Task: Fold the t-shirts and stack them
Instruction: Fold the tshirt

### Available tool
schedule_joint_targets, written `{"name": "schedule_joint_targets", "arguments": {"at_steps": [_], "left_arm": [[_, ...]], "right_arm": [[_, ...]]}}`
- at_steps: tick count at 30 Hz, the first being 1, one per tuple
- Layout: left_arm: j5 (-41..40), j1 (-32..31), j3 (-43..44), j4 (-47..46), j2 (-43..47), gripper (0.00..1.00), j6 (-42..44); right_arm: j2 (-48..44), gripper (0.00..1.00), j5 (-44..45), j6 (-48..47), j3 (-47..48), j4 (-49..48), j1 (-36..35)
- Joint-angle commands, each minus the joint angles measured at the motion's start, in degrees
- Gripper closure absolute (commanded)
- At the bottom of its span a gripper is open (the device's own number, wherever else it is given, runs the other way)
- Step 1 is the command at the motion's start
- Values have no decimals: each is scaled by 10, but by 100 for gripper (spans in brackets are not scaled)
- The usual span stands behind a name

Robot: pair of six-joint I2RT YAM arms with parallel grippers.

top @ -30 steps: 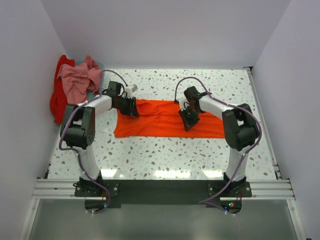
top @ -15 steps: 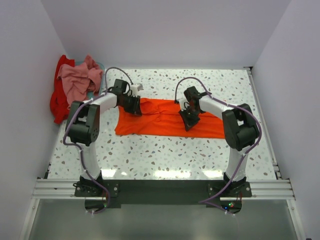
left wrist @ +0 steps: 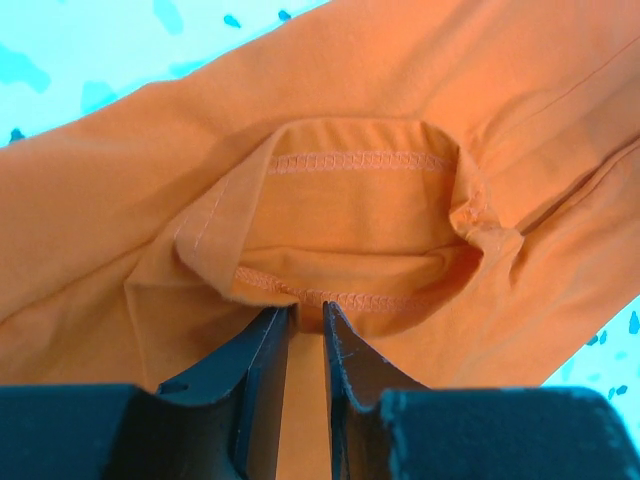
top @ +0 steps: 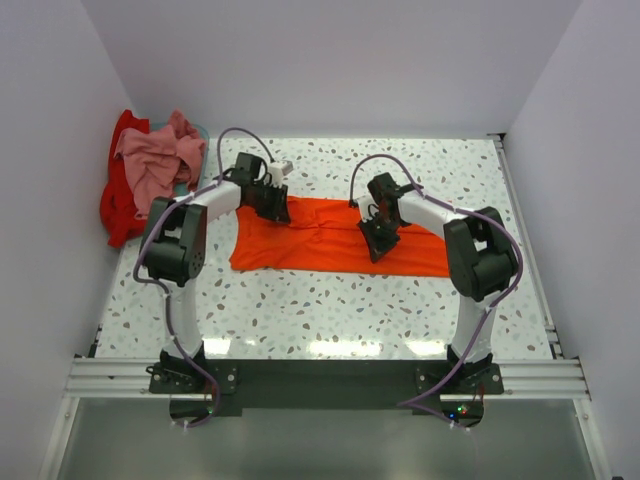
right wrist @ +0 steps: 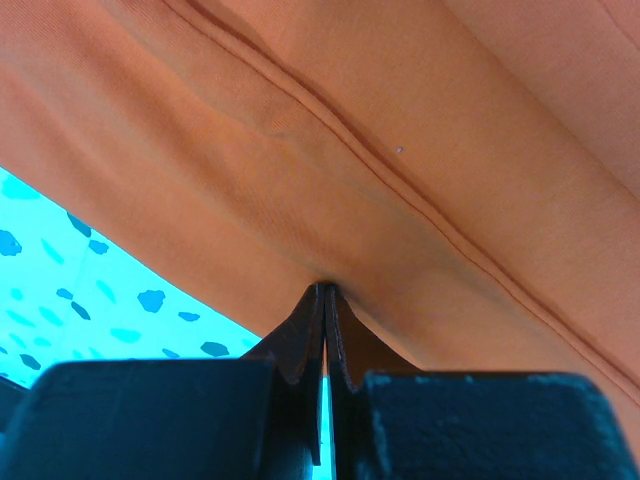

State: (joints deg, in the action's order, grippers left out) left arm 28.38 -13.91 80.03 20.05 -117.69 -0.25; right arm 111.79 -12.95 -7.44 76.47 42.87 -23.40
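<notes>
Left hand (top: 277, 209) dragged orange t-shirt (top: 335, 240) rightward; three t-shirts (top: 150, 165).

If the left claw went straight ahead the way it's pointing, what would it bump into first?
The orange t-shirt. The left claw points straight into its stitched fold, which looks to be right at the parted tips, though depth is hard to judge.

Gripper (left wrist: 306, 312) on orange t-shirt (left wrist: 380, 215) sleeve hem

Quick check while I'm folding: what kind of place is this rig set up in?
Probably a lab test cell, not a home: plain white walls box in the speckled table, an aluminium rail runs along its near edge, and the orange t-shirt lies spread for folding.
</notes>
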Motion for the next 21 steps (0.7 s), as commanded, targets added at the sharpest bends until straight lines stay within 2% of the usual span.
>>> {"name": "schedule_joint_targets", "arguments": {"at_steps": [1,9,14,17,18,19,21], "left_arm": [[42,-2,45,-65,-17,74,-18],[99,-5,78,-176,-36,71,-95],[119,-3,83,-189,-46,65,-122],[130,20,38,-192,2,65,-130],[133,40,16,-225,22,66,-129],[127,49,-17,-220,59,66,-122],[104,58,-21,-103,85,71,-44]], "right_arm": [[1,100,2,8,2,-2,-1],[-8,100,1,9,-6,-3,0],[-17,100,-4,9,-10,-7,-1],[-35,100,-9,4,-7,-6,0],[-40,100,-10,2,-5,-6,1],[-50,100,-15,1,-3,-5,0],[-60,100,-23,-1,-1,-9,1]]}}
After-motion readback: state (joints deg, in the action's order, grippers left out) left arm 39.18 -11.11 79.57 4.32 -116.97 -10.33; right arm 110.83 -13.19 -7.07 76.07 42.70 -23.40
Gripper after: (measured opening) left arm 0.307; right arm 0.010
